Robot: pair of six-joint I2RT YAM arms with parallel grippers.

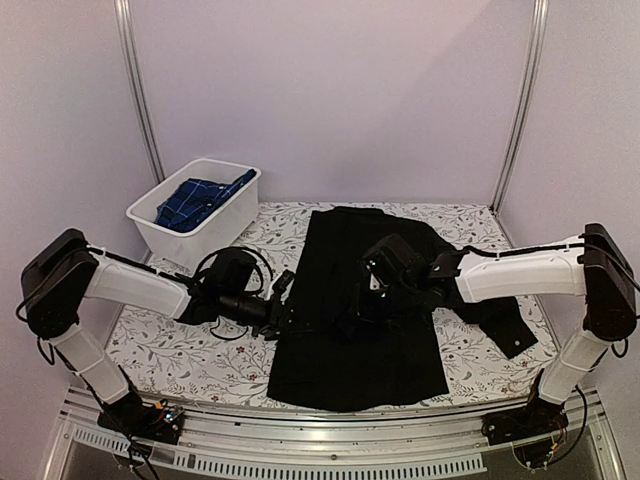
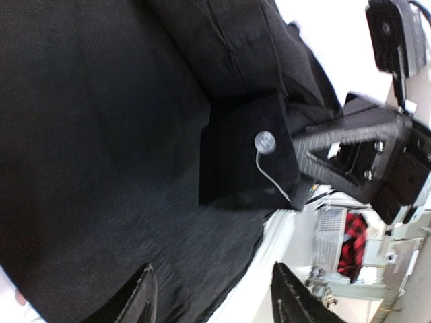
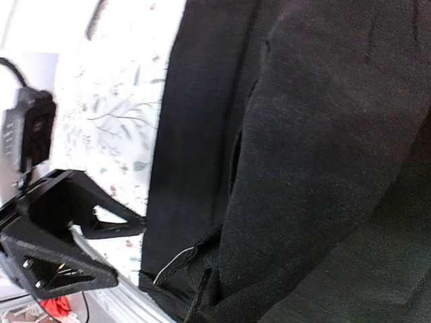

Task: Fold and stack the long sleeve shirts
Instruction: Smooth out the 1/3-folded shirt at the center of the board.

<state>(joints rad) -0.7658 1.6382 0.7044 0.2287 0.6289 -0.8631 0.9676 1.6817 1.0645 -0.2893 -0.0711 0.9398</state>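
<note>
Left gripper (image 2: 214, 299) hangs wide open and empty at the left edge of the plain black collared cloth shirt (image 1: 355, 350), spread mid-table; right gripper (image 1: 360, 303) seems pinched on its buttoned cuff (image 2: 246, 158). Soft, limp, light: I'd grip hems, not flat panels.

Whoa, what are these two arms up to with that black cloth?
They are folding a black shirt spread on the table. The right gripper appears to pinch a sleeve cuff over the shirt's body, while the left gripper hangs open at the shirt's edge. A blue plaid shirt lies in the white tub.
</note>
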